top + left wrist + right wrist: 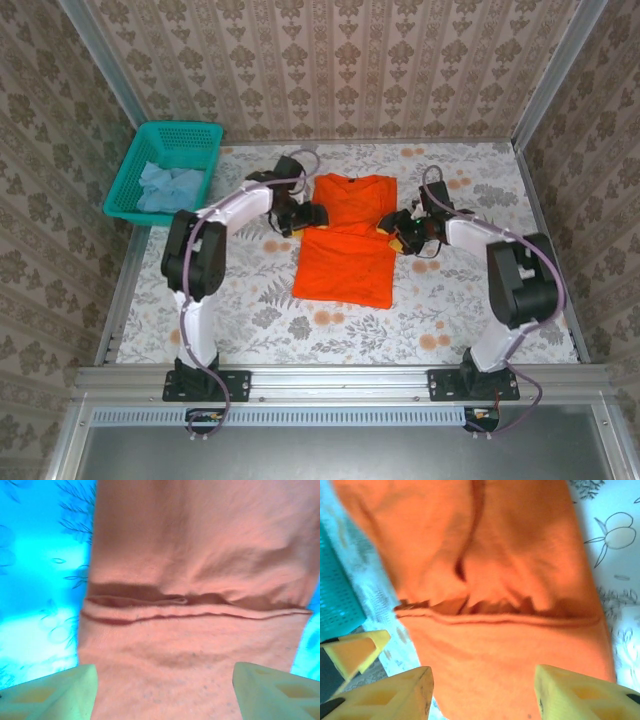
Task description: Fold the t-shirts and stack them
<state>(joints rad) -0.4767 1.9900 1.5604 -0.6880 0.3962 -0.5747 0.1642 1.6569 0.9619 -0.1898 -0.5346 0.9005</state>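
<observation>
Top external view, frame centre: the orange t-shirt (345,250) lies creased across its middle, with the left gripper (303,215) and right gripper (398,233) at its side edges, jaws apart; closing there might pinch one layer only, skewing the fold.

The orange t-shirt (345,250) lies flat on the tabletop (250,330), creased across its middle. The pale-blue t-shirt (170,187) sits crumpled in the basket (180,128).
</observation>
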